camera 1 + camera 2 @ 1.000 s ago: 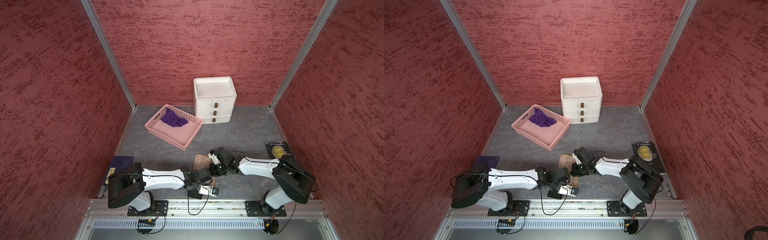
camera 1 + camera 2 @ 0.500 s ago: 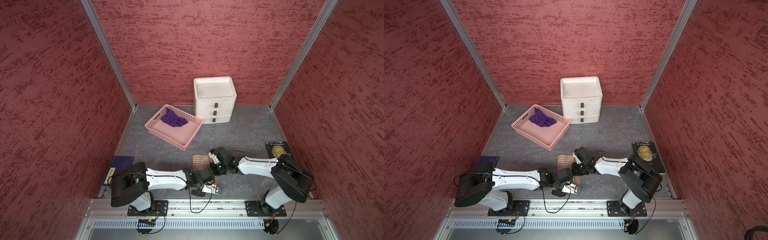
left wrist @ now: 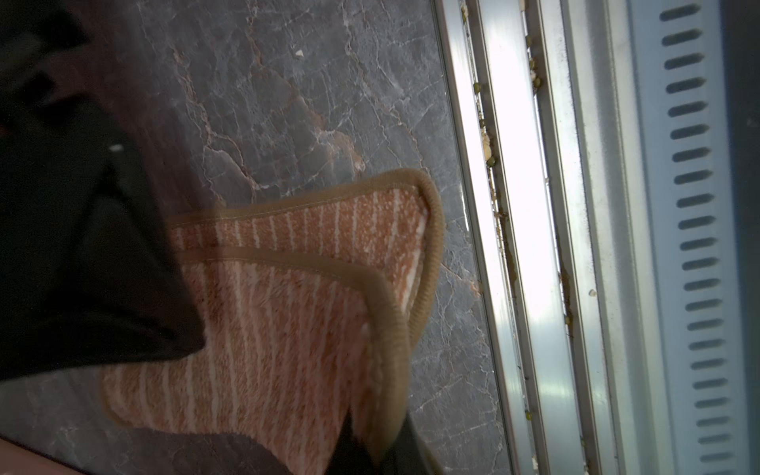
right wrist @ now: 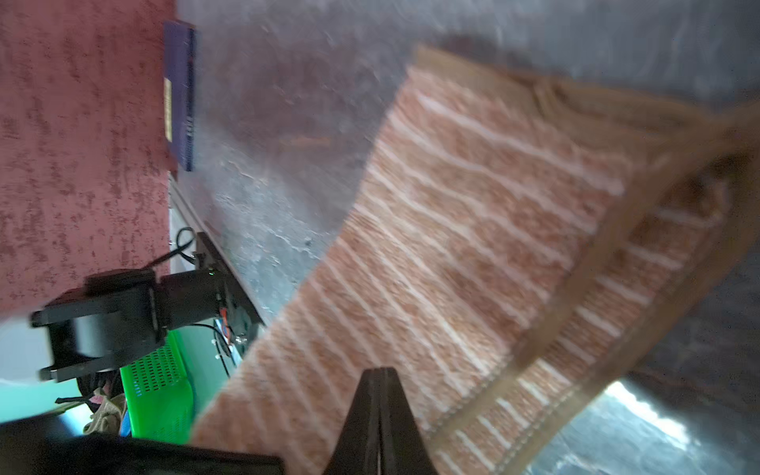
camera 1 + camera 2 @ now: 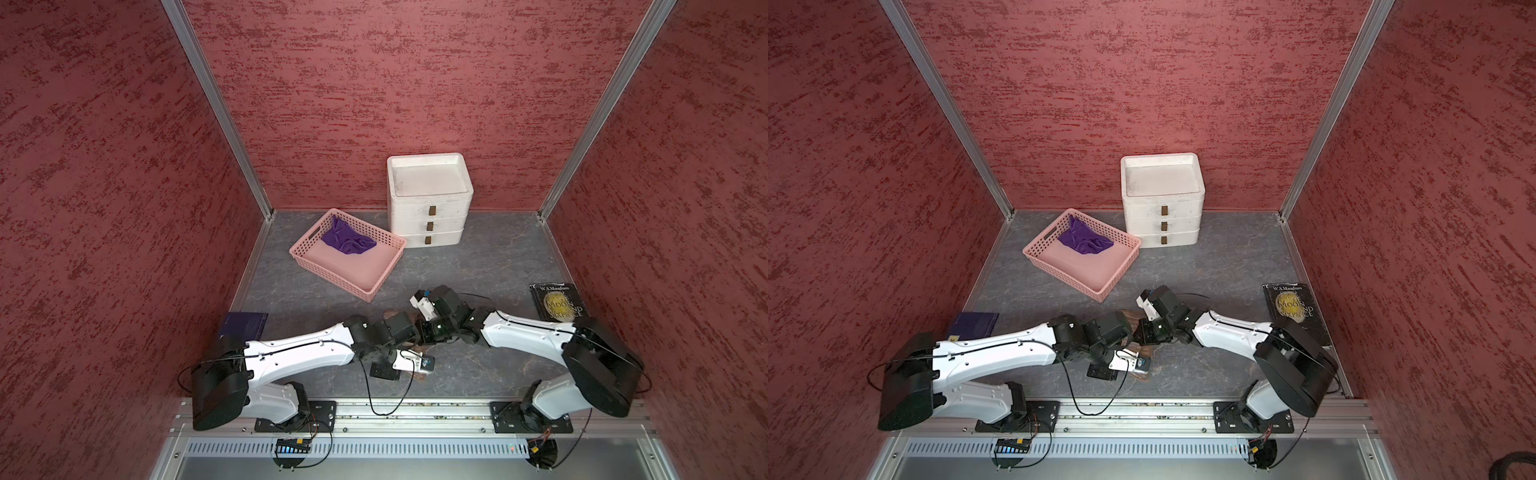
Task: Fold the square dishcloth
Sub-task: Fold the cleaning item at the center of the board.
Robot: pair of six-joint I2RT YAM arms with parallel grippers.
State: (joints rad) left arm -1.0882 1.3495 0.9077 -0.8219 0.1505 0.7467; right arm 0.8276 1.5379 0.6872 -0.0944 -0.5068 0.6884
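- Table point(image 5: 478, 266): grey marbled top, enclosed by red textured walls on three sides, with an aluminium rail point(image 5: 415, 409) along the front edge.
- Pink basket point(image 5: 365, 274): stands at the rear left, with a purple cloth point(image 5: 347, 241) bunched in its far corner.
- White drawer unit point(image 5: 428, 199): stands against the back wall, just beside the basket.
- Black book point(image 5: 557, 301): lies flat at the right edge, close behind the right arm's elbow.
- Blue book point(image 5: 245, 326): lies flat at the left edge, partly behind the left arm.
- Dishcloth point(image 3: 267, 329) point(image 4: 473, 230): orange with thin white stripes and a tan hem. It sits front centre, near the rail, between the two wrists.
- Obstruction: in both top views the two wrists meet over the dishcloth and hide nearly all of it (only the wrist views show its shape).
- Cloth shape: one layer is turned over another, with both hems visible. One corner rests on the table just short of the rail.
- Left gripper point(image 3: 380, 452): jaws closed on the hem, which runs down between the dark fingers.
- Right gripper point(image 4: 379, 395): jaws pressed together, with no gap visible. The tips pinch the striped face of the dishcloth, which hangs raised off the table.
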